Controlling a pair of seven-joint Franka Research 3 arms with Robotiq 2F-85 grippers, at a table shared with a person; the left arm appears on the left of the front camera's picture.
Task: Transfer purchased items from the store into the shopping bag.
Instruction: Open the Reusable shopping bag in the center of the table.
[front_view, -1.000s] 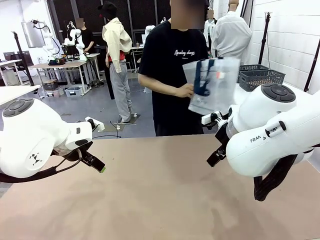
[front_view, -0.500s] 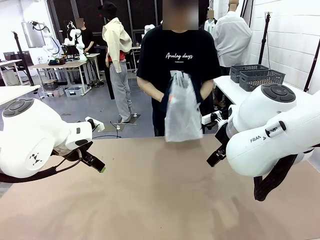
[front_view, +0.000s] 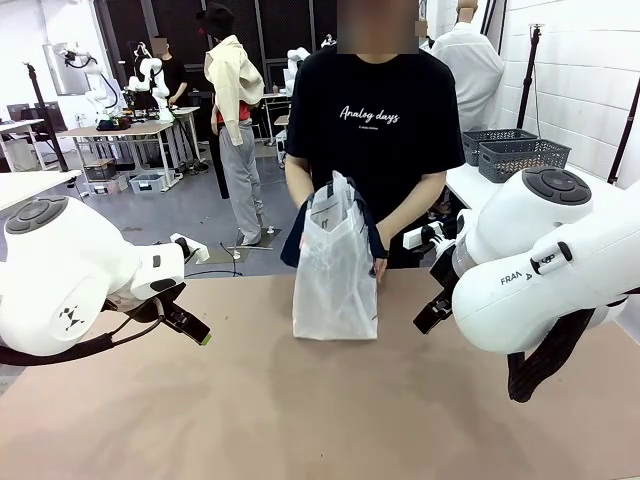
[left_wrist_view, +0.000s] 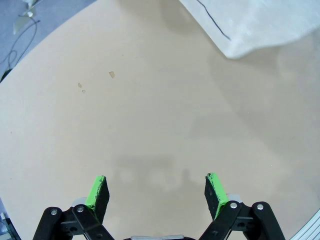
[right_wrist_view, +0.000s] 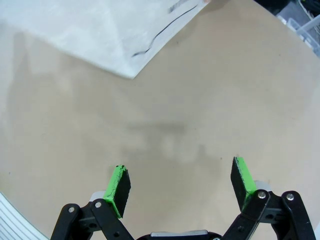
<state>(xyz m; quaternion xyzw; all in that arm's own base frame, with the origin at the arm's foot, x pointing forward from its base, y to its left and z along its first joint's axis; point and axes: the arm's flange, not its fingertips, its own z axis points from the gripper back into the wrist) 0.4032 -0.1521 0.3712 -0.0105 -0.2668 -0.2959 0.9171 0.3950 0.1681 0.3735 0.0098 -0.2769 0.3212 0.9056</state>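
The right gripper (right_wrist_view: 181, 182) hangs at the bottom of the frame, jaws spread wide above the tan table (right_wrist_view: 235, 95). The whitish shopping bag (right_wrist_view: 95, 35) lies across the upper left.

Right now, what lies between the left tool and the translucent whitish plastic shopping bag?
Bare tan tabletop up to the bag, per left wrist view.

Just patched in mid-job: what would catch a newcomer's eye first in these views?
The whitish shopping bag with navy handles stands upright at the far middle of the table, steadied by the person across from the robot. On either side, the left gripper and right gripper hover open and empty over the tabletop, a corner of the bag showing ahead of each.
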